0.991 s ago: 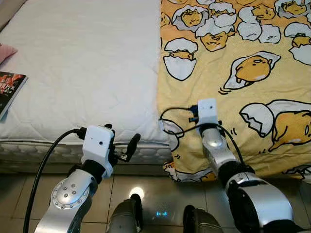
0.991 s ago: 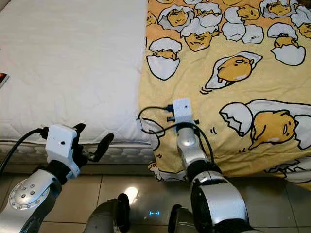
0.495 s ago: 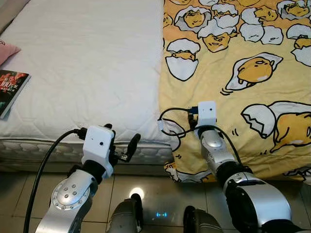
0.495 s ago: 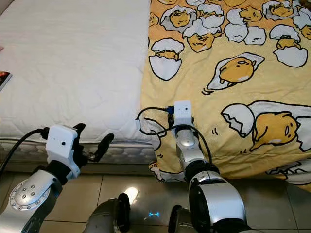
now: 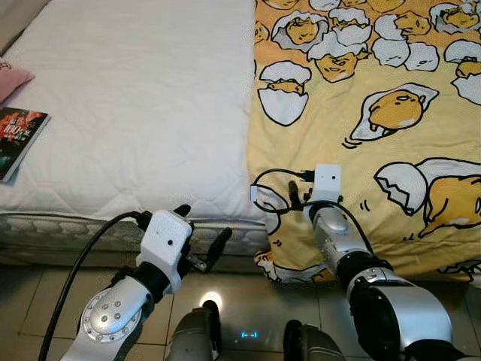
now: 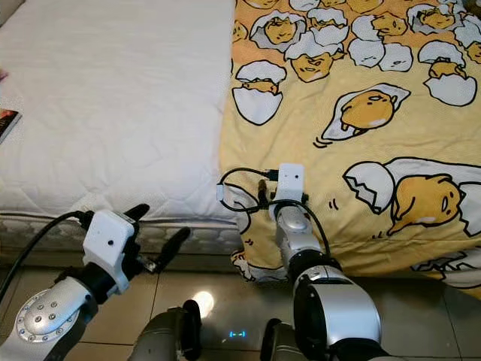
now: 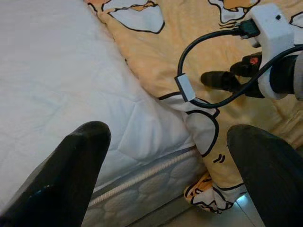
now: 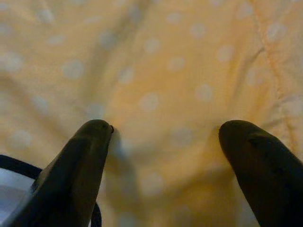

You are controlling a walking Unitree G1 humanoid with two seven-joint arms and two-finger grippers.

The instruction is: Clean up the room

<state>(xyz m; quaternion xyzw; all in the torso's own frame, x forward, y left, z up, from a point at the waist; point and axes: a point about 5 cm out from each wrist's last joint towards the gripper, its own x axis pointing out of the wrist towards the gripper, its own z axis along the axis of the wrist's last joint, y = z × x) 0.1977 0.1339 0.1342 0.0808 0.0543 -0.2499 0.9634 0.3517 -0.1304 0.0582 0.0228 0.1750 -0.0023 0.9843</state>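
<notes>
- The white mattress [image 5: 135, 113] takes the left half of the bed; its front edge runs just above the tiled floor [image 5: 30, 301].
- The yellow blanket [image 5: 361, 98] covers the right half and hangs over the front edge.
- A book [image 5: 19, 135] lies near the mattress's left edge.
- The left gripper [image 5: 204, 241] hovers at the mattress edge, fingers spread, holding nothing.
- The right gripper [image 8: 165, 156] is wide open, its fingertips [image 8: 97, 135] just above the blanket.

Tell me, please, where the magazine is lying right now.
In the left eye view the magazine lies on the white mattress at its far left edge, just below a pink pillow corner.
</notes>
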